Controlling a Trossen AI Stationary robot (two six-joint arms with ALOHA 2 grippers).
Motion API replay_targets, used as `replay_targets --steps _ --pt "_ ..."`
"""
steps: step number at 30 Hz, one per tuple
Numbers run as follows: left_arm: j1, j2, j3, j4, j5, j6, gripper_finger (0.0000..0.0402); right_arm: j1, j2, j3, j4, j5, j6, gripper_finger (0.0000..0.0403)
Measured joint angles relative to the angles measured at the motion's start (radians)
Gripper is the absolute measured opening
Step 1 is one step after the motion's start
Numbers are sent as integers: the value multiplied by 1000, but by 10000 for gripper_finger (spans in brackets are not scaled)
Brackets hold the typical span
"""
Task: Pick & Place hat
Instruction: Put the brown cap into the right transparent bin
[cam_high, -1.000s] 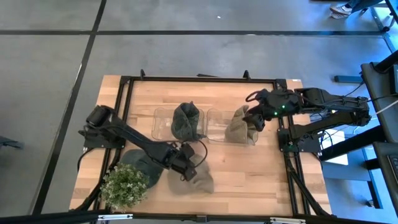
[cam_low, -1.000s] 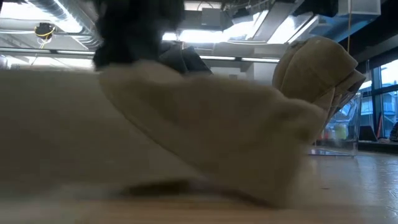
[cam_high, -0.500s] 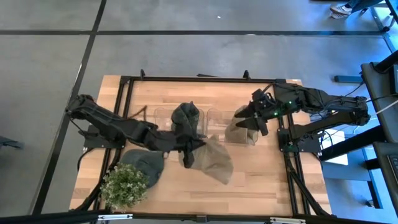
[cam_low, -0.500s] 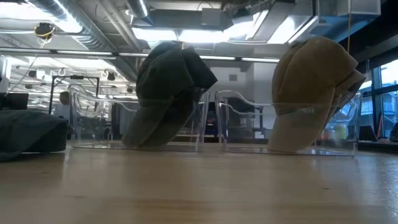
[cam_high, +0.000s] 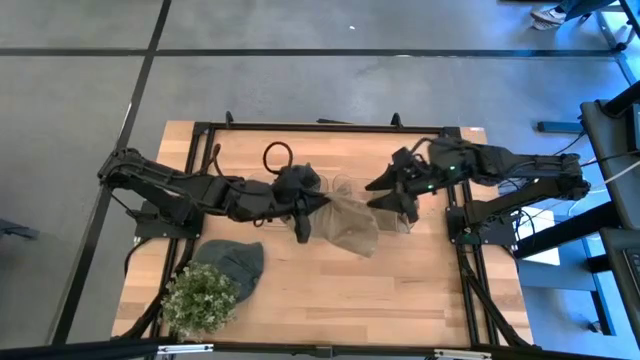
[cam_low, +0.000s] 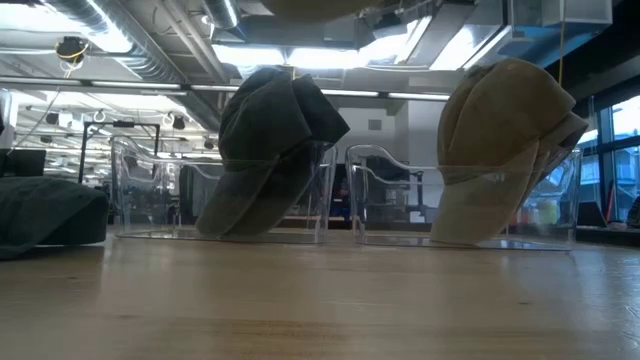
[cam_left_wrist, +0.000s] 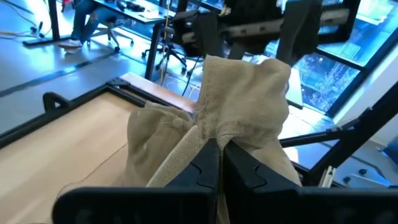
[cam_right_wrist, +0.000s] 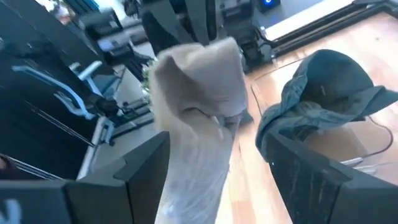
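The tan hat (cam_high: 350, 224) is up off the worktop (cam_high: 420, 290) now, when a second ago it was lying flat near the front edge by the plant (cam_high: 202, 297). The left hand (cam_high: 302, 214) has carried it up and across, clenched tight on a bunch of its fabric, so it hangs in the air just in front of the two clear bins (cam_low: 220, 195). I'd say the pick is done and the placing is what's left. The right hand (cam_high: 392, 190) sits over the right-hand bin with its fingers spread and nothing in them, close to the hanging hat, maybe ready to help. That bin already has another tan hat (cam_low: 500, 140) in it, and the left bin has a dark green one (cam_low: 270, 145). From table level you only catch the bottom edge of the carried hat at the very top. From above, the arms and the hat cover most of the bins, so I can't tell exactly where it lines up. A grey hat (cam_high: 232, 262) lies by the plant.
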Motion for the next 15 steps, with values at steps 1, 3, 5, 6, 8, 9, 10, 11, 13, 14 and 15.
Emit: replay_targets --steps 1,3,5,6,8,9,10,11,13,14,15 --pt "4 0 0 4 7 0 4 0 9 0 0 0 -14 265" --pt "9 0 0 2 7 -10 4 0 21 0 1 0 -43 265" --pt "11 0 0 0 -5 -12 4 0 28 0 1 -1 -61 265" --pt "13 0 0 0 -13 -13 4 0 29 0 1 -3 -62 265" --pt "22 0 0 -1 -15 -13 4 0 30 0 1 -21 -61 265" --pt "27 0 0 -1 -15 -15 4 0 30 0 1 -31 -62 265" --pt "32 0 0 -1 -14 -15 4 0 30 0 1 -39 -64 265" --pt "37 0 0 -1 -10 -15 4 0 30 0 1 -53 -65 265" --pt "48 0 0 -1 -2 -16 4 0 30 0 0 -80 -70 265" --pt "52 0 0 -1 -1 -16 4 0 30 0 0 -100 -80 265" --pt "56 0 0 -1 0 -16 4 0 30 0 -1 -121 -90 265"
